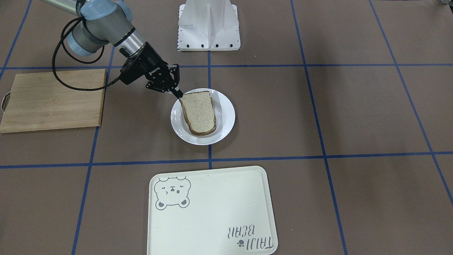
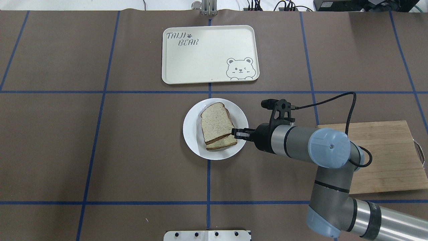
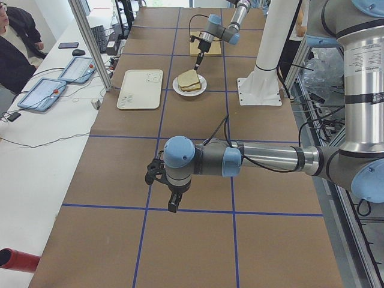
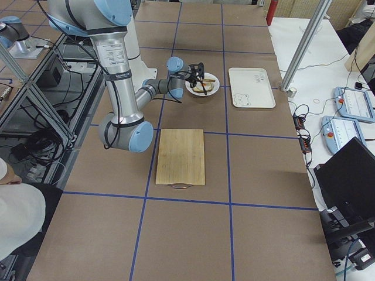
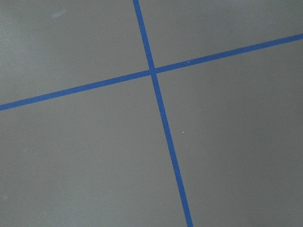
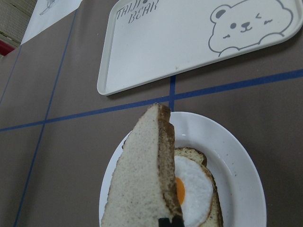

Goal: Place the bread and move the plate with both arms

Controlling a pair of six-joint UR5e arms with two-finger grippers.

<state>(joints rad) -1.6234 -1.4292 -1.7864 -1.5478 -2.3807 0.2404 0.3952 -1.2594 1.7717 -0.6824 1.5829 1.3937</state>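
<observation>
Bread hangs tilted over the egg-topped slice on the plate, its near right edge pinched in the right gripper. Left gripper hovers far left above the table; whether it is open cannot be told.

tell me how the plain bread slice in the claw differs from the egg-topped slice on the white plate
The plain tan bread slice is pinched at one edge by the right claw and tilted up; the egg-topped bread slice lies flat on the round white plate. The plain slice has a bare face; the egg-topped slice carries a fried egg. Both are tan with dark brown crust.
</observation>
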